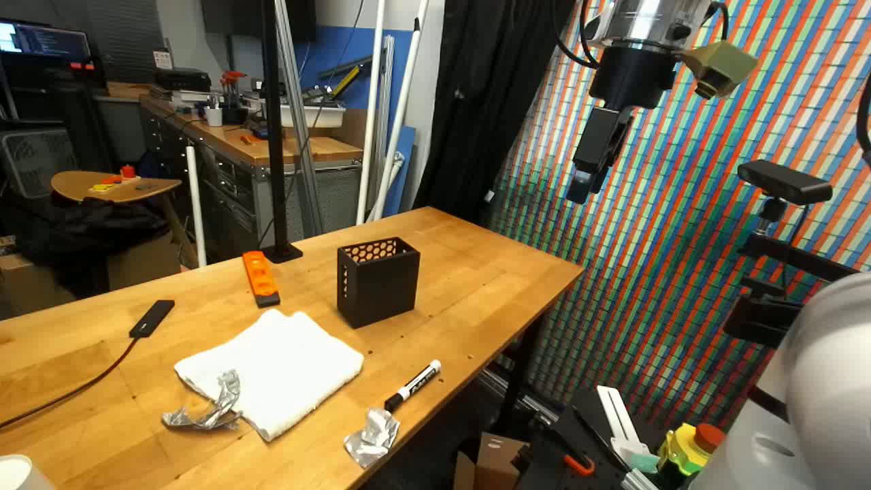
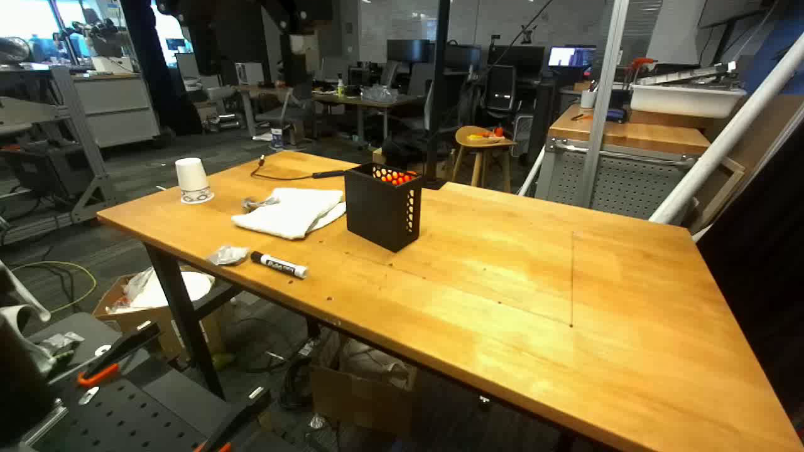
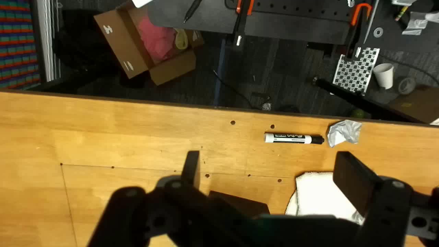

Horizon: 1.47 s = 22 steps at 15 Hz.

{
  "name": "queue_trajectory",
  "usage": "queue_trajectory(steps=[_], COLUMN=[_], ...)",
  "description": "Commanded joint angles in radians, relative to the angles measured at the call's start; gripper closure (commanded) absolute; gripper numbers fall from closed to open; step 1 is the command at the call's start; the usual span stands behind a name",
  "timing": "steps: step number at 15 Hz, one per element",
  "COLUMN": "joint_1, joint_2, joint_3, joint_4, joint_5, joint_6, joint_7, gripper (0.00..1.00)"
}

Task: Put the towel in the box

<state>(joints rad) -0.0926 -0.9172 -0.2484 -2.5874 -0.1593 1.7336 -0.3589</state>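
A white folded towel (image 1: 286, 367) lies flat on the wooden table (image 1: 490, 265). It also shows in an exterior view (image 2: 289, 212) and, partly hidden by a finger and the gripper body, in the wrist view (image 3: 320, 197). A black open-topped box (image 1: 381, 289) with honeycomb-cut sides stands upright near the towel. It also shows in an exterior view (image 2: 380, 210); in the wrist view only an edge of the box (image 3: 240, 204) shows. My gripper (image 1: 588, 187) is high above the table, apart from both things. In the wrist view the gripper (image 3: 267, 161) has its fingers wide apart with nothing between them.
Crumpled foil (image 1: 214, 405) lies at the towel's edge, partly over it. A marker (image 1: 413, 386) and more foil (image 1: 373, 437) lie near the table's edge. An orange level (image 1: 260, 278), a black hub with cable (image 1: 152, 318), a pole (image 1: 275, 136) and a white cup (image 2: 191, 181) stand around.
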Motion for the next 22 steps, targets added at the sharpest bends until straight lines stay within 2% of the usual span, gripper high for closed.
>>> queue_trajectory(steps=[1, 7, 13, 18, 22], joint_1=[0.006, 0.006, 0.102, 0.223, 0.320], joint_2=[0.000, -0.004, 0.017, 0.082, 0.213], joint_3=[-0.003, -0.003, 0.035, 0.112, 0.178], joint_4=[0.005, 0.009, 0.000, 0.000, 0.037], joint_5=[-0.003, -0.003, 0.041, 0.070, 0.072], joint_6=[-0.002, -0.002, 0.059, 0.238, 0.415], joint_7=[0.004, 0.004, -0.018, -0.033, -0.066], gripper=[0.00, 0.00, 0.00, 0.00, 0.00])
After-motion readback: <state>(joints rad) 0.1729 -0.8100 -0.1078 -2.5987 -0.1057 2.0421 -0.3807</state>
